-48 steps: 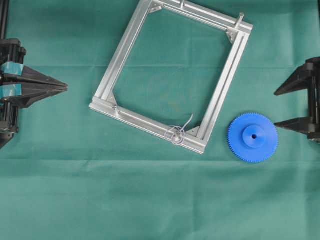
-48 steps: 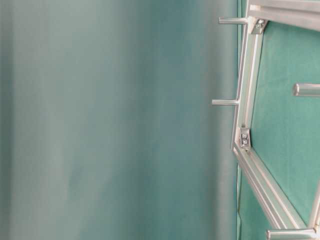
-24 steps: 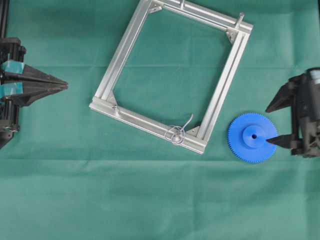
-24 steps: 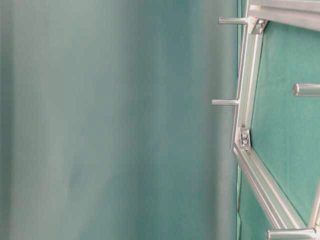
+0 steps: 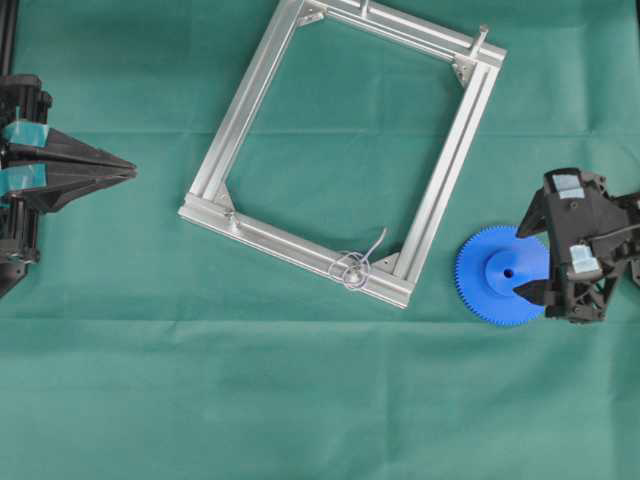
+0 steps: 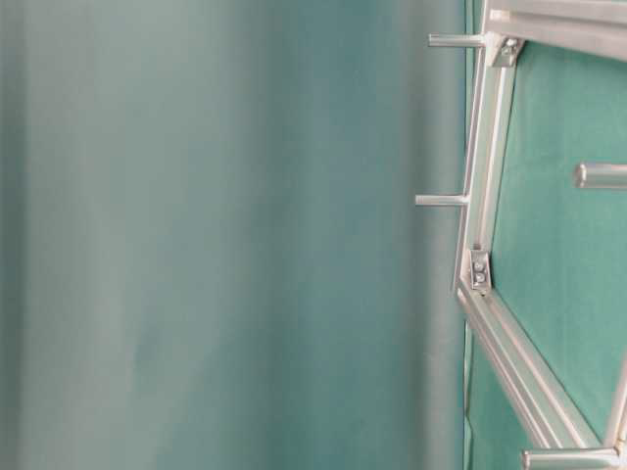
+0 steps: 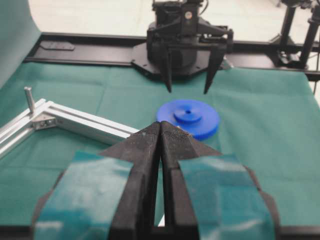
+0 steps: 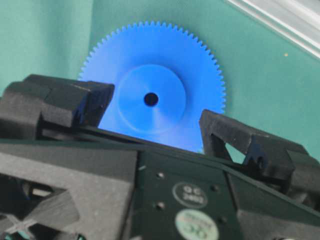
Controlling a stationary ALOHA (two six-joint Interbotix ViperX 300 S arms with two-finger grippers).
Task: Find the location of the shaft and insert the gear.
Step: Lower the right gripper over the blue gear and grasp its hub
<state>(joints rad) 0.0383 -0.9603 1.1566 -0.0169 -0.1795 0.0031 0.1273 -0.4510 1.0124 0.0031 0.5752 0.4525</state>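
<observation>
The blue toothed gear (image 5: 497, 272) lies flat on the green cloth, right of the aluminium frame (image 5: 245, 110). The shaft (image 5: 352, 267), a short pin with a curled wire loop round its base, stands on the frame's near bar close to its right corner. My right gripper (image 5: 522, 258) hangs open over the gear's right side, one finger on each side of the hub. In the right wrist view the gear (image 8: 165, 65) shows between the spread fingers (image 8: 227, 131). My left gripper (image 5: 130, 172) rests shut and empty at the far left, pointing at the gear (image 7: 200, 122).
Bare pins stand on the frame's far bar (image 5: 482, 38) and its corner (image 7: 29, 97). The table-level view shows only the frame's rails (image 6: 480, 176) and pins (image 6: 443, 200). Green cloth surrounds the frame.
My right gripper has come in from the right edge and tipped down over the gear, still open. The gear, the frame and my left gripper have not moved.
</observation>
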